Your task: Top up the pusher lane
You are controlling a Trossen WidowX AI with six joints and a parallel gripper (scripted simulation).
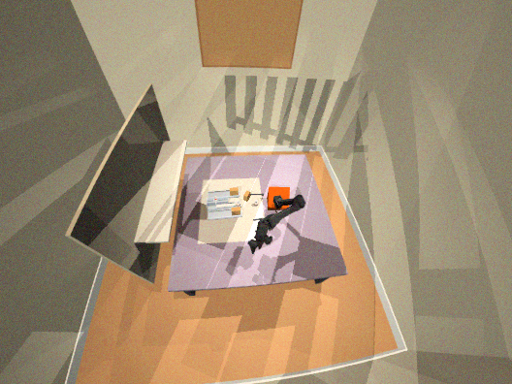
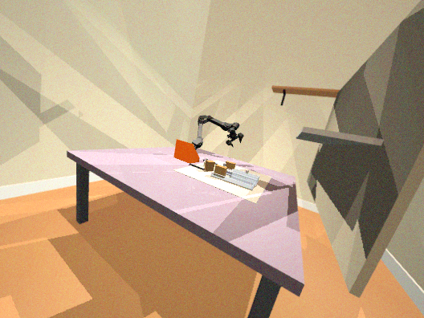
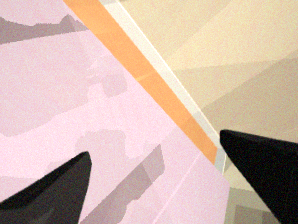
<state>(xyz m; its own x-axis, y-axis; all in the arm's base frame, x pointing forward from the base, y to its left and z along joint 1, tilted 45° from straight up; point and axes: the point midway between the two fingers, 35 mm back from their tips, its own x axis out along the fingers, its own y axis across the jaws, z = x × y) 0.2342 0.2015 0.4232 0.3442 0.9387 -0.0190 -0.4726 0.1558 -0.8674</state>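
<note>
With its jaws spread and grasping nothing, the end effector hangs, top view, beside the cream mat; the tan, blocky jar, likely the loose one, sits well apart from it. Exterior: it hovers above the counter, presumably approaching; next, lower onto the jar. Wrist: smooth black fingers, no jar.

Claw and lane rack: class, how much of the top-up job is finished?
Done: nothing visible of the placing. In hand: nothing; the claw hangs open above the purple table. Left: grasping, inserting and releasing the jar at the grey lane rack.
</note>
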